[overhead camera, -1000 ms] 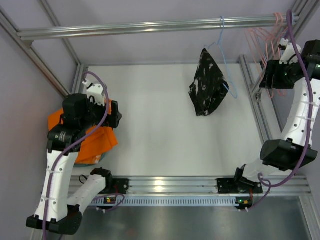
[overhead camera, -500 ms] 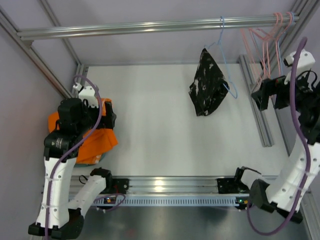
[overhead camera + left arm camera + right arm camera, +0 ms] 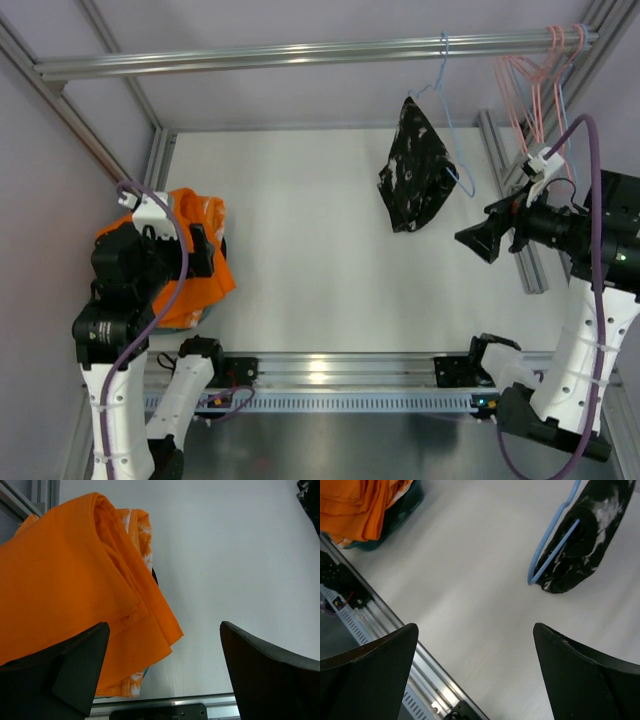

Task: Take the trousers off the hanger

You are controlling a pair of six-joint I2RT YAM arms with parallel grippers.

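The bright orange trousers (image 3: 207, 285) lie folded on a pile at the table's left edge, off any hanger; they fill the left of the left wrist view (image 3: 65, 580) and show in the right wrist view (image 3: 355, 505). Pale pink wire hangers (image 3: 530, 85) hang bare on the rail at the top right. My left gripper (image 3: 205, 250) is open and empty high above the pile, its jaws wide apart (image 3: 165, 680). My right gripper (image 3: 475, 240) is open and empty, pointing left over the table's right side (image 3: 475, 675).
A black white-speckled garment (image 3: 415, 180) hangs on a light blue wire hanger (image 3: 445, 90) from the rail (image 3: 300, 50); both show in the right wrist view (image 3: 590, 545). An orange cloth with whitish patches (image 3: 142, 530) lies under the trousers in a dark teal bin (image 3: 395, 515).
My right arm came away from the pink hangers at the rail and swung down and left over the table. My left arm drew back toward the near left, uncovering more of the orange pile.
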